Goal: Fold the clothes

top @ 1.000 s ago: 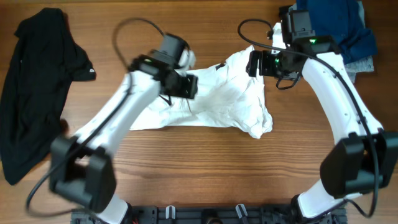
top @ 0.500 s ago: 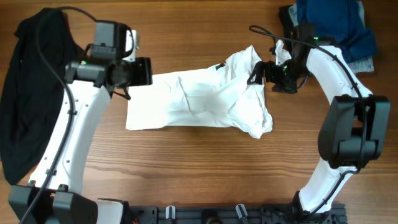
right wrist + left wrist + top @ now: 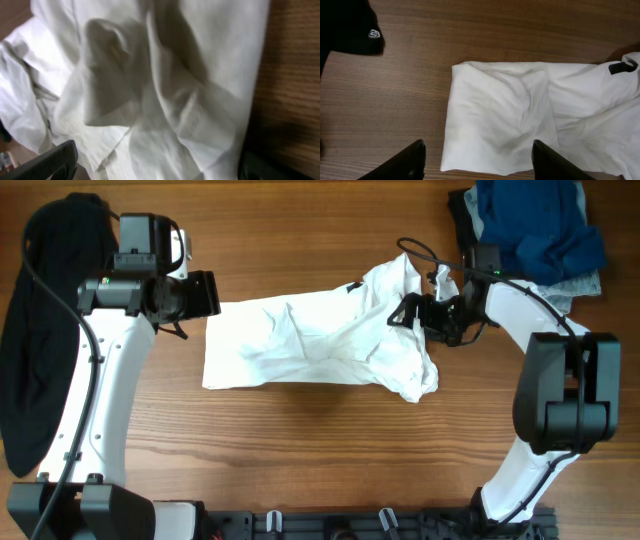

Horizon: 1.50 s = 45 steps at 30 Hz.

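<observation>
Since the shirt [image 3: 300, 345] lies at the middle of the table [image 3: 320, 450], flat at left and bunched at right, with my left pincer [image 3: 208, 294] spread empty beside its flat edge, I should lower my wide-open right pincer [image 3: 403, 311] onto the bunch, pinch one layer and draw it smooth.

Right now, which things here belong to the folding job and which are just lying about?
Job in hand: white T-shirt, left gripper, right gripper.
Lying about: black garment, dark blue garment, grey cloth at its edge, all untouched.
</observation>
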Motion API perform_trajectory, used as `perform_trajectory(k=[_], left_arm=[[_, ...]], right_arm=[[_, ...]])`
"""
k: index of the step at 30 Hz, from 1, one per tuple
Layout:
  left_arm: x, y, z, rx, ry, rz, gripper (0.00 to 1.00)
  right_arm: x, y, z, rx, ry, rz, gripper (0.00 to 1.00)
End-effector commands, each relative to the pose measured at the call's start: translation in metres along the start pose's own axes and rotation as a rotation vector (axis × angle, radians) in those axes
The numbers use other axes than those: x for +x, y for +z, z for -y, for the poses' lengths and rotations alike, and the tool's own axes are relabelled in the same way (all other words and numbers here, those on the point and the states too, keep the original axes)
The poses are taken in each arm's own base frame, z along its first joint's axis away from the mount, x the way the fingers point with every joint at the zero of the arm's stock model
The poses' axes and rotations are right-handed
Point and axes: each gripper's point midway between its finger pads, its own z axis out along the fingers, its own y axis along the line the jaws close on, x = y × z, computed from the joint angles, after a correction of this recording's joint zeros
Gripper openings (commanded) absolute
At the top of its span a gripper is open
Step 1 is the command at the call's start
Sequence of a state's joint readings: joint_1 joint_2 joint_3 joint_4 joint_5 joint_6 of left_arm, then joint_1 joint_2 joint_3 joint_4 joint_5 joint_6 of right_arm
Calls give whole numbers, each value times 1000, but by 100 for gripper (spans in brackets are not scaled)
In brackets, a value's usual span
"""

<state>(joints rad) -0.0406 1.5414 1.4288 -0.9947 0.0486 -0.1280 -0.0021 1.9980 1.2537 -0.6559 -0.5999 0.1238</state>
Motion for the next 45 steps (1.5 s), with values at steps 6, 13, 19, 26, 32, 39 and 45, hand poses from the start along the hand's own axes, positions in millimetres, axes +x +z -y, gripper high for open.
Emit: perform_trajectory(k=[6,13,19,26,32,39,45], left_arm=[[-4,-7,-4,-15,14,25,68],[-5,-7,-6,-24,14,27,69],[-5,-8,-9,-46,13,31,70],[-5,-8,-9,-46,13,31,71],[-5,-7,-9,-45,13,30,73],[-5,-8,-9,-45,14,31,75],[-5,-4,-10,-47,13,22,75]], right_arm=[[32,52,-16,-76,33,-57,31],[13,35,5,-55,96,10,4],[-11,-24,26,-17,124,123,4],[-16,-91,13,72,56,193,4],[-14,-87,-53,97,-46,162,4],[3,-38,-125,97,-143,139,5],[24,7,-171,84,-235,115,4]])
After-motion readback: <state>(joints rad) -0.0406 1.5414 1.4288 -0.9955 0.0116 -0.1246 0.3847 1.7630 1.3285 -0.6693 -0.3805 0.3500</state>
